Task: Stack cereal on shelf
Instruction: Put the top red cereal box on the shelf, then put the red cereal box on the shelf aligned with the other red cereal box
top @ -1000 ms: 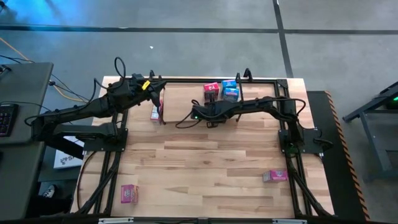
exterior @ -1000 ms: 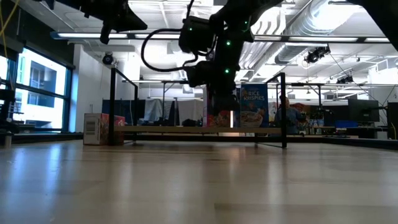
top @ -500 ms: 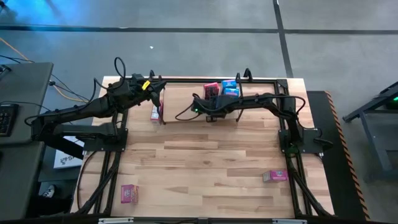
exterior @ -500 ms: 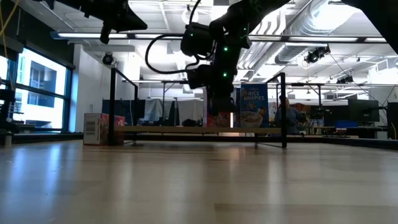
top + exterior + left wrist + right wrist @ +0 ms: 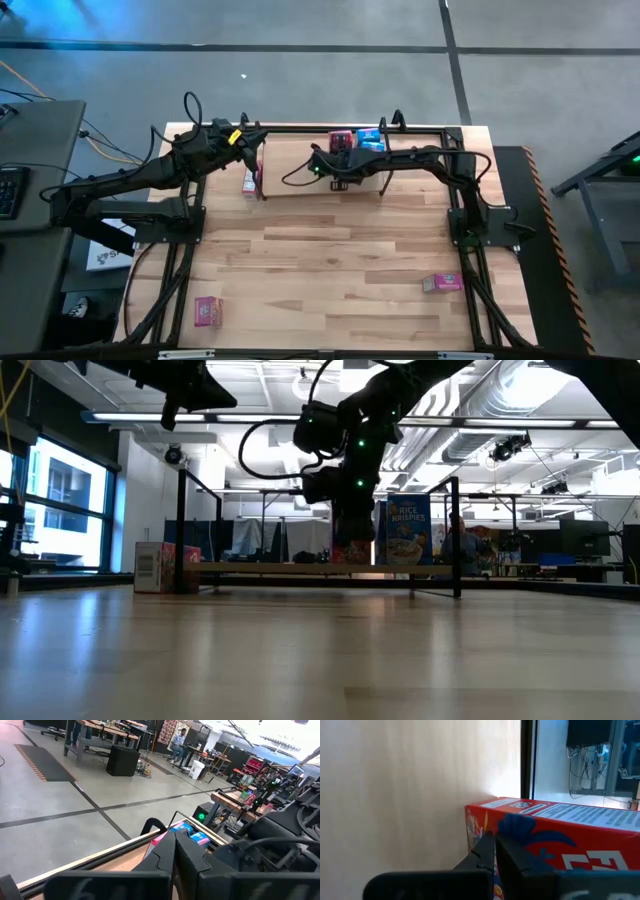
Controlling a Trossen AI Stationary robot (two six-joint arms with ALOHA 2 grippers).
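Note:
The shelf (image 5: 300,160) is a light board in a black wire frame at the table's far side. On its far part stand a red cereal box (image 5: 341,139) and blue boxes (image 5: 371,140); the low view shows a blue box (image 5: 407,530) upright. My right gripper (image 5: 338,155) is shut, its tips right at the red box (image 5: 555,845). My left gripper (image 5: 252,148) is shut and hovers over the shelf's left end. A pink box (image 5: 249,181) stands on the table by that end. Two more pink boxes (image 5: 208,311) (image 5: 442,283) lie near the table's near edge. My right gripper (image 5: 493,837) has its shut fingertips in front of the red box's end corner (image 5: 475,827), coming from the table's near side. The box rests on the shelf board. I cannot tell whether the tips touch it.
Black rails (image 5: 190,250) run along the table's left and right sides. The shelf's upright wire posts (image 5: 457,535) stand beside the boxes. Bare wood (image 5: 330,260) lies between the shelf and the near boxes. A person (image 5: 462,545) shows in the room beyond.
My right gripper has moved toward the table's far edge, over the shelf board and up to the red box. My left arm has kept still.

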